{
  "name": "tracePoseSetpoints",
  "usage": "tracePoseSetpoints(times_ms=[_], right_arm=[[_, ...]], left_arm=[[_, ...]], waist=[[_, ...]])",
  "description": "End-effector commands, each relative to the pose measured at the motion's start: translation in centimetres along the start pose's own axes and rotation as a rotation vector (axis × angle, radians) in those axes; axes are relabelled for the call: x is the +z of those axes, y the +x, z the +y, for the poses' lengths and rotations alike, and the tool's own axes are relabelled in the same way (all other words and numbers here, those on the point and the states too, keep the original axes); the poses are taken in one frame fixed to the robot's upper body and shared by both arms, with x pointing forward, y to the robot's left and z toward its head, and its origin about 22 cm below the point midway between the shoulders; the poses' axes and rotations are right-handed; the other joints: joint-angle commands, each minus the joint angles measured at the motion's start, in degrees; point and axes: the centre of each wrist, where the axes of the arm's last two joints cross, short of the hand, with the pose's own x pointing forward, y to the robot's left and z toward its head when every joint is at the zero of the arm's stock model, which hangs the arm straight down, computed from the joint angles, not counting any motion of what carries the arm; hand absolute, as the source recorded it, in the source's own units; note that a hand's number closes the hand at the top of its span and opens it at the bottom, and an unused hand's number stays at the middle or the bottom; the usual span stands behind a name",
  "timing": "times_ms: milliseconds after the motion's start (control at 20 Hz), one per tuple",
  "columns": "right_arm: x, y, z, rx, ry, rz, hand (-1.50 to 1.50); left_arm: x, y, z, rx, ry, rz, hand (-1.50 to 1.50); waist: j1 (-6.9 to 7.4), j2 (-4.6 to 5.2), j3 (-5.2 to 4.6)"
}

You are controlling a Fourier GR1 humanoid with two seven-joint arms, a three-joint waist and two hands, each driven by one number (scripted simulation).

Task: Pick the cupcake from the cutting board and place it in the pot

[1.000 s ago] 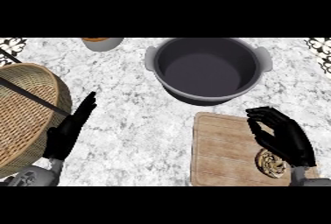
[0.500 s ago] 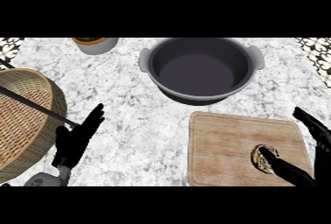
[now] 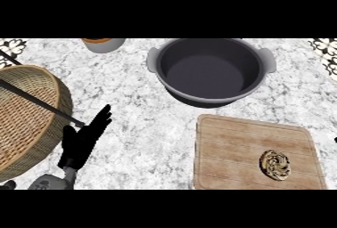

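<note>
My left hand (image 3: pixel 82 142) has straight, open fingers; my right hand is out of sight. The cupcake (image 3: pixel 276 164) sits on the cutting board (image 3: pixel 230 147), the pot (image 3: pixel 211 71) waits.

1. Single head view, looking steeply down on the marble counter (image 3: pixel 145 129).
2. Pot (image 3: pixel 209 71) near top centre; cutting board (image 3: pixel 253 151) below it at lower right, basket (image 3: pixel 26 116) far to its left.
3. No second view; nothing shared.
</note>
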Motion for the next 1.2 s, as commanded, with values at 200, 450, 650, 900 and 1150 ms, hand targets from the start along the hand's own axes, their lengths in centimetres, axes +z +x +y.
tracePoseSetpoints(times_ms=[200, 450, 650, 900, 1150], right_arm=[[-2.1, 1.6, 0.4, -0.055, 0.116, 0.278, -1.5], [-3.2, -0.6, 0.7, 0.047, 0.353, 0.406, -1.5], [-3.6, -3.9, 2.4, 0.106, 0.423, 0.452, -1.5], [-3.4, -7.0, 1.7, 0.114, 0.363, 0.434, -1.5], [-3.0, -9.4, -0.7, 0.091, 0.289, 0.396, -1.5]], left_arm=[[-0.6, 0.6, 0.0, -0.006, -0.041, -0.002, 0.0], [-1.0, 0.6, -1.3, -0.002, -0.032, -0.011, 0.0], [-0.5, 0.4, -0.3, -0.032, -0.028, 0.018, 0.0], [1.3, -0.5, -2.1, -0.001, -0.012, -0.006, 0.0], [-0.4, 1.7, 0.8, -0.025, -0.029, 0.004, 0.0]], waist=[[1.48, 0.29, 0.09], [1.76, 0.38, 0.13], [1.58, 0.25, 0.16], [1.37, 0.08, 0.17], [1.06, 0.11, 0.16]])
